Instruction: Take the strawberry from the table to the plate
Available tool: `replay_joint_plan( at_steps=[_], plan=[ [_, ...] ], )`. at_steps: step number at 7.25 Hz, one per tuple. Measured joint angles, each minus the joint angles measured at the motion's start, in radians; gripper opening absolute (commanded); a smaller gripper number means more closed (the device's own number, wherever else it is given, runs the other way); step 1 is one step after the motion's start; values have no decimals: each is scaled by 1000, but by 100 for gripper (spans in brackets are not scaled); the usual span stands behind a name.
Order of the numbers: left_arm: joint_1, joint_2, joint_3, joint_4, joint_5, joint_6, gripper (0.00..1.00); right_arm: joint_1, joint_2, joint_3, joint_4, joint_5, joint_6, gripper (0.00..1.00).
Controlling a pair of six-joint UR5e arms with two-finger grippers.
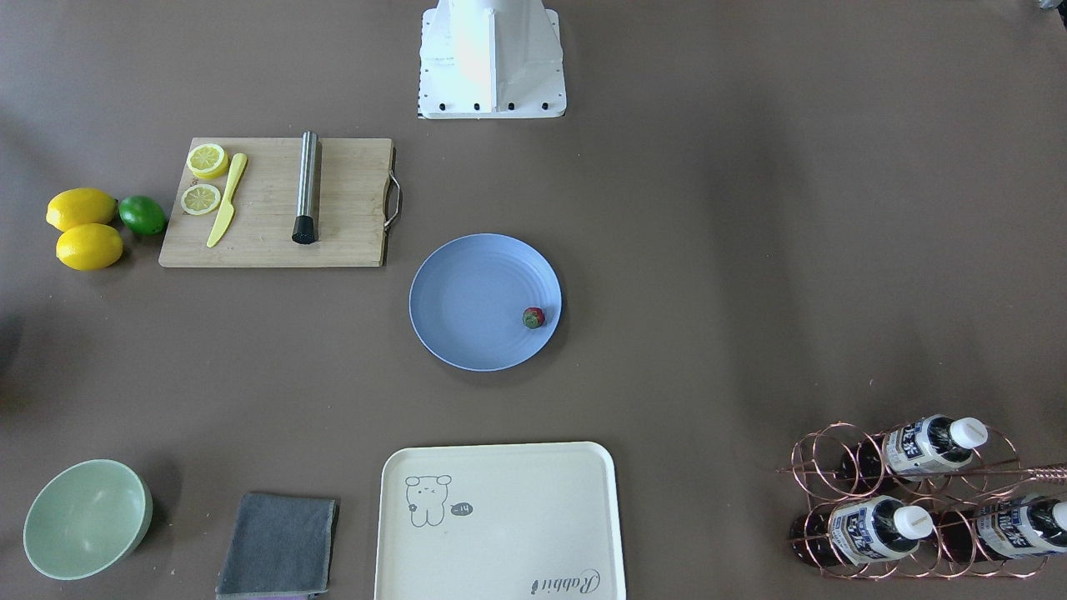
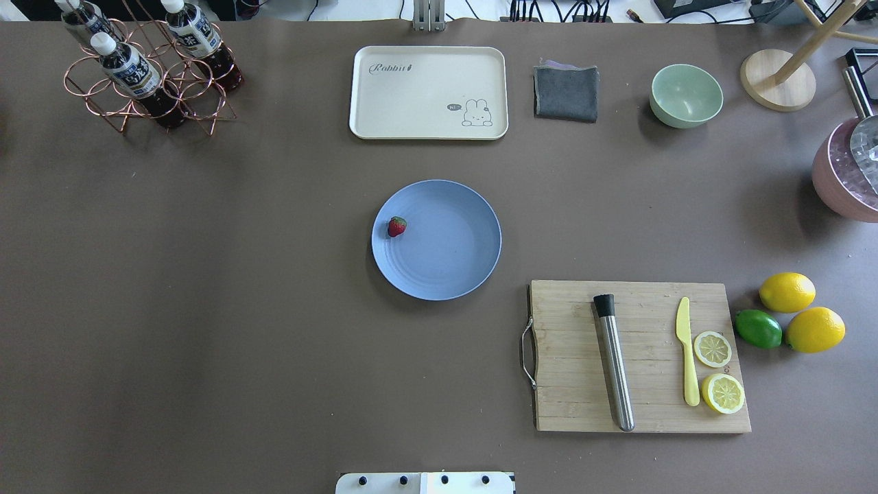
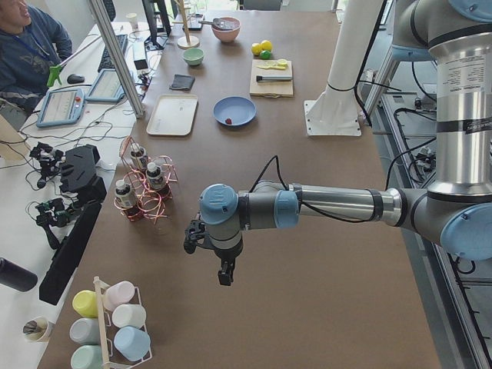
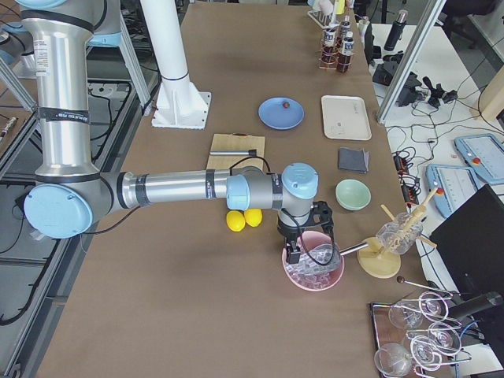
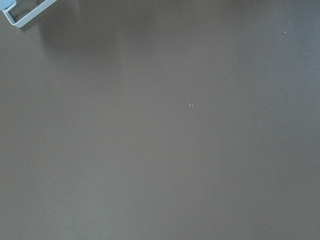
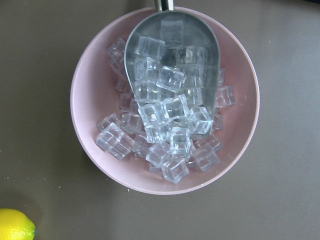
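Strawberry position was what any further move would have turned on. The berry was seen resting inside the plate, on its left part in the overhead view and just inside the rim, so on the robot's left-hand side of the table. Its green cap appeared to be turned toward the middle of the plate, though the berry was too small for its long axis to be read with confidence.

Both arms were drawn back to opposite ends of the table, well apart from the plate. The left gripper was hung over bare table near the bottle rack, and only brown surface and a corner of the white cup rack were shown in its wrist view. The right gripper was held above the pink bowl of ice cubes, in which a metal scoop lay.

Each gripper was shown only in 1 side view, so whether the fingers were spread or closed could not be told.

The berry lay on the left arm's side of the plate, but neither arm could be judged clearly nearer. With the berry on the plate, the task was judged done and no further pick was judged to be called for.
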Motion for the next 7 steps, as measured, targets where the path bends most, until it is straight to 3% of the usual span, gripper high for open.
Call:
replay_joint_plan(
  at_steps=[7],
  plan=[
    [-6, -6, -3, -7, -1, -2, 99, 51, -40, 0, 2, -35, 68, 100]
  ],
)
